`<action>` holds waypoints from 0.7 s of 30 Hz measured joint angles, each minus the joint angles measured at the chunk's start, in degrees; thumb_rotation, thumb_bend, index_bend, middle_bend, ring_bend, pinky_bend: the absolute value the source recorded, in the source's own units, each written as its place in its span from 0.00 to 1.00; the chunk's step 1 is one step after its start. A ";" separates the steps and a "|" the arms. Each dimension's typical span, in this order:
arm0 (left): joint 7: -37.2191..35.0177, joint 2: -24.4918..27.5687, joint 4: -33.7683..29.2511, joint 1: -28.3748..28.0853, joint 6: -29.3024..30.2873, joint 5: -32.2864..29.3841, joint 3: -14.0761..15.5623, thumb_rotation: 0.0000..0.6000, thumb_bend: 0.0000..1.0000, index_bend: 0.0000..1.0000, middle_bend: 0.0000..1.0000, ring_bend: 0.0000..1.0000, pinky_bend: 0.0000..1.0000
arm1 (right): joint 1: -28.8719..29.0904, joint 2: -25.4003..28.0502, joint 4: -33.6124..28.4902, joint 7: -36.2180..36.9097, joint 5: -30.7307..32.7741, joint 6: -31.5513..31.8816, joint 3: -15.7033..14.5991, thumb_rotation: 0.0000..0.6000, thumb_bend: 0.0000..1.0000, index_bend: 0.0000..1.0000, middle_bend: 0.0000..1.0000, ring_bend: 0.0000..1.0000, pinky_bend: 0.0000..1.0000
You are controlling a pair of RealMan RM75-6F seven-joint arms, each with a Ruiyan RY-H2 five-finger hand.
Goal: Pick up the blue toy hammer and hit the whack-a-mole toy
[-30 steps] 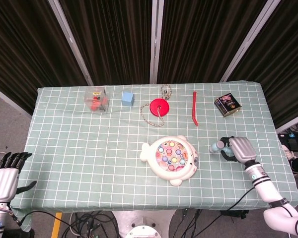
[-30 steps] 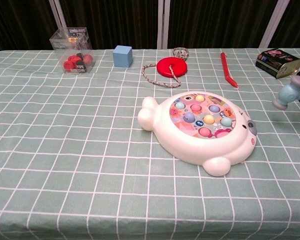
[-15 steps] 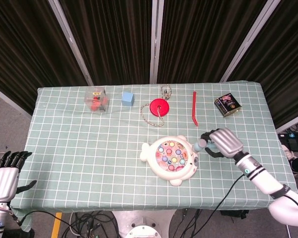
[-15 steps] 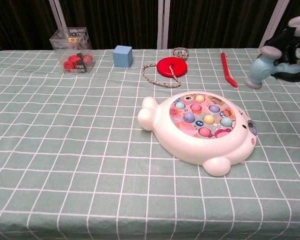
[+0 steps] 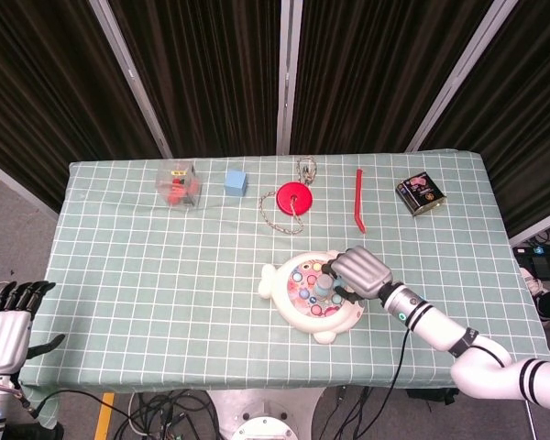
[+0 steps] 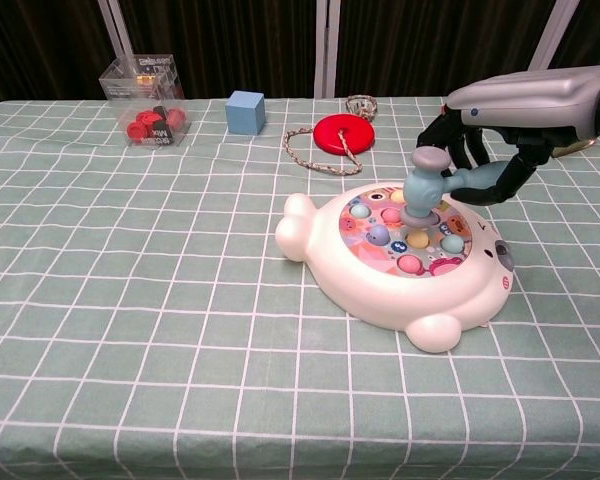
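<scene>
The white fish-shaped whack-a-mole toy (image 5: 302, 307) (image 6: 380, 285) lies at the table's front centre, with coloured buttons on top. My right hand (image 5: 360, 270) (image 6: 525, 100) grips the blue toy hammer (image 6: 422, 188) (image 5: 324, 284) by its handle. The hammer's head points down and sits on or just above the buttons in the toy's upper right part. My left hand (image 5: 7, 321) hangs off the table's front left corner, fingers apart, holding nothing; the chest view does not show it.
Along the far edge stand a clear box of red pieces (image 5: 177, 183) (image 6: 145, 88), a blue cube (image 5: 236, 181) (image 6: 245, 111), a red disc on a cord (image 5: 294, 197) (image 6: 343, 131), a red stick (image 5: 357, 200) (image 6: 454, 137) and a dark tin (image 5: 419, 193).
My right hand has swung the hammer left from the table's right side, over the toy, and down onto its buttons. The left hand has not moved.
</scene>
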 measured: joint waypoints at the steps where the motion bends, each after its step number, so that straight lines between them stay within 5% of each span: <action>1: -0.05 -0.05 0.08 0.00 0.02 0.04 0.00 1.00 0.00 0.19 0.17 0.13 0.10 | -0.01 0.14 -0.23 -0.49 0.25 0.05 -0.10 1.00 0.83 0.65 0.66 0.49 0.73; 13: -0.61 -0.57 0.89 0.18 0.16 0.18 0.09 1.00 0.00 0.19 0.17 0.13 0.10 | 0.87 -1.89 0.56 -6.00 4.21 -1.01 -1.92 1.00 0.83 0.65 0.66 0.49 0.73; 21: -0.55 -0.53 0.80 0.30 0.72 0.50 -0.02 1.00 0.00 0.19 0.17 0.13 0.10 | -0.51 0.60 -1.65 -3.09 3.09 3.86 -1.30 1.00 0.83 0.65 0.66 0.49 0.73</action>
